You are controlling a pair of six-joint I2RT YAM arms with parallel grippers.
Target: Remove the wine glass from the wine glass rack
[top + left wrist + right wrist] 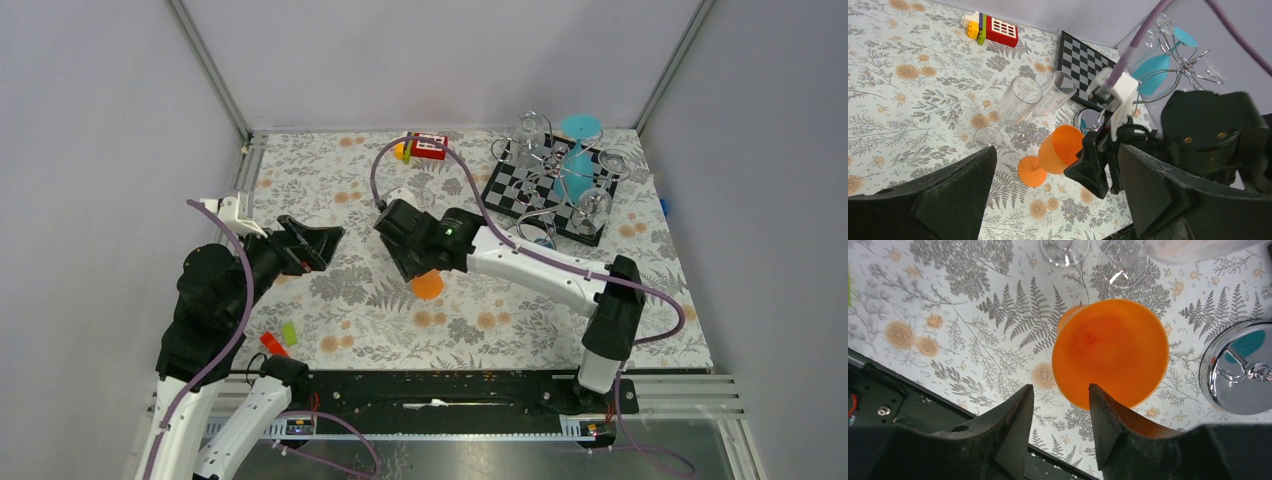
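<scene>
We see the wine glass rack (1191, 67) as bright chrome wire, mirror-glossy. The orange wine glass (1110, 352) looks like smooth, translucent plastic. The clear glasses (1020, 102) shine, perhaps real glass. The table (340, 292) has a matt printed cover, and the right hand (1060, 395) is matt black plastic.

No text, label, brand, number or sign can be read on anything here.
</scene>
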